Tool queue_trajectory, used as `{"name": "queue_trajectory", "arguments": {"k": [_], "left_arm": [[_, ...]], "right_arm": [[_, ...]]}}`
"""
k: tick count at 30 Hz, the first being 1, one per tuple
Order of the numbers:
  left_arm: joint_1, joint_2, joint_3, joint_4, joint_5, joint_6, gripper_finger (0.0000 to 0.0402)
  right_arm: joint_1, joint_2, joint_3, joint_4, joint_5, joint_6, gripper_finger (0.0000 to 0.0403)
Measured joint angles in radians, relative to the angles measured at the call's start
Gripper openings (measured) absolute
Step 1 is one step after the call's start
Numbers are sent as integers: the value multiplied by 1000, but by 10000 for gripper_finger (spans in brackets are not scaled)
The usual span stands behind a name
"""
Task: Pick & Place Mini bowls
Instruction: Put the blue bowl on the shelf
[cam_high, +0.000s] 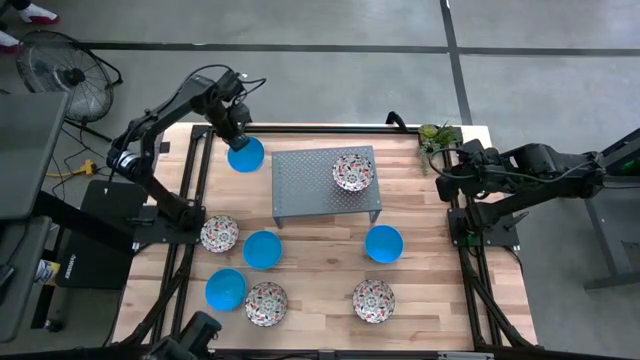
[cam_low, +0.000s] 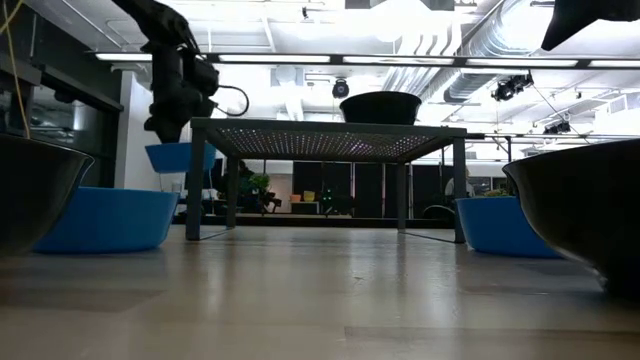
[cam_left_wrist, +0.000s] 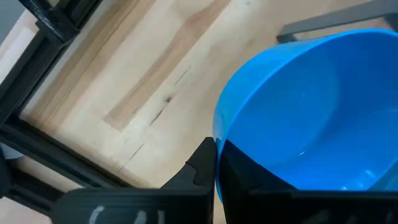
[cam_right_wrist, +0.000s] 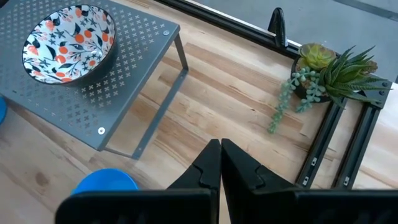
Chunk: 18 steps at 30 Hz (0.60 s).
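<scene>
Left arm reaches across to about 11 o'clock on the bench (cam_high: 330, 250), elbow bent; its left gripper (cam_high: 238, 133) is clamped on the rim of a blue bowl (cam_high: 246, 155), held off the wood just beside the stand (cam_high: 300, 180). One floral bowl (cam_high: 353, 171) sits on top of the stand. Right arm is parked at 3 o'clock by the bench edge, right gripper (cam_right_wrist: 221, 163) pinched closed on nothing, pointing toward the stand. The other six bowls are spread over the middle and near part, 3 to 9 o'clock.
</scene>
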Motion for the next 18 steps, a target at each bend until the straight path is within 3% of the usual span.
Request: {"name": "queue_trajectory", "arguments": {"k": [10,18], "left_arm": [[-142,-80,84,-40,67,-107,0],[-339,-78,240,-46,-9,-209,0]], "right_arm": [[0,-1,0,0,0,-44,1],[0,-1,0,0,-7,-74,1]]}}
